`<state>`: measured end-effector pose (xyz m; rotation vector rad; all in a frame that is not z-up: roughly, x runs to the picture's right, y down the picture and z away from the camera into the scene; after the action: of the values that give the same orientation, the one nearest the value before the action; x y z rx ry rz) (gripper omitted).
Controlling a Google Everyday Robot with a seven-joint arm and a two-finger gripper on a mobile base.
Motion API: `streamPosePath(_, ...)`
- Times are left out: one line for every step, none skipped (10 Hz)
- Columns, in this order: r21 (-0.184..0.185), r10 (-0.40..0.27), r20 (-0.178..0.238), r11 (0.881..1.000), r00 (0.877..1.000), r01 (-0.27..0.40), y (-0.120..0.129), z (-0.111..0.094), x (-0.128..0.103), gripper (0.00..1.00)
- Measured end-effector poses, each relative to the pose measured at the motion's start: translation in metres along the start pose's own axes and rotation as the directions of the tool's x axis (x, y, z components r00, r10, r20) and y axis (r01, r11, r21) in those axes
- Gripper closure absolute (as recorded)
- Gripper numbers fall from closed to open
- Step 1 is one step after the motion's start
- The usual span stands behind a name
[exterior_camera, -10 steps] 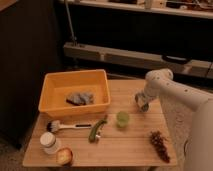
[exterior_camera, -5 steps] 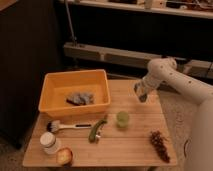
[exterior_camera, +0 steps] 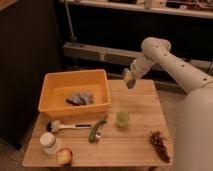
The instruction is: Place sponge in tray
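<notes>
The tray is a large yellow-orange tub on the back left of the wooden table. A grey-blue cloth lies crumpled inside it. My gripper hangs above the table's far edge, just right of the tray's back right corner, and it is shut. The white arm reaches in from the right. The sponge is hidden or out of view, and nothing teal shows between the fingers.
In front of the tray lie a white-handled dish brush and a long green item. A small green cup stands mid-table. A white bottle and an apple sit front left, a dark bunch front right.
The gripper has risen from beside the green cup and moved left and back, toward the tray's back right corner. Things on the table have stayed put.
</notes>
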<state>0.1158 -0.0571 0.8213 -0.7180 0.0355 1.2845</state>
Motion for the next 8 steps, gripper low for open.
streamPosePath(-0.028, -0.014, -0.007, 0.999, 1.0, 0.014, 0.02, 0.004, -0.003, 1.0)
streamPosePath(-0.062, -0.03, -0.023, 0.998, 0.999, 0.028, 0.044, 0.008, 0.001, 1.0)
streamPosePath(-0.082, -0.046, -0.028, 0.996, 0.999, 0.043, 0.059, 0.009, 0.005, 1.0)
streamPosePath(-0.102, -0.07, -0.036, 0.993, 0.997, 0.066, 0.078, 0.012, 0.01, 1.0)
streamPosePath(-0.121, -0.098, -0.043, 0.988, 0.994, 0.092, 0.097, 0.015, 0.014, 1.0)
streamPosePath(-0.134, -0.13, -0.047, 0.983, 0.99, 0.123, 0.11, 0.016, 0.018, 1.0)
streamPosePath(-0.138, -0.157, -0.048, 0.979, 0.986, 0.149, 0.115, 0.017, 0.017, 1.0)
streamPosePath(-0.142, -0.2, -0.051, 0.971, 0.979, 0.191, 0.125, 0.022, 0.016, 1.0)
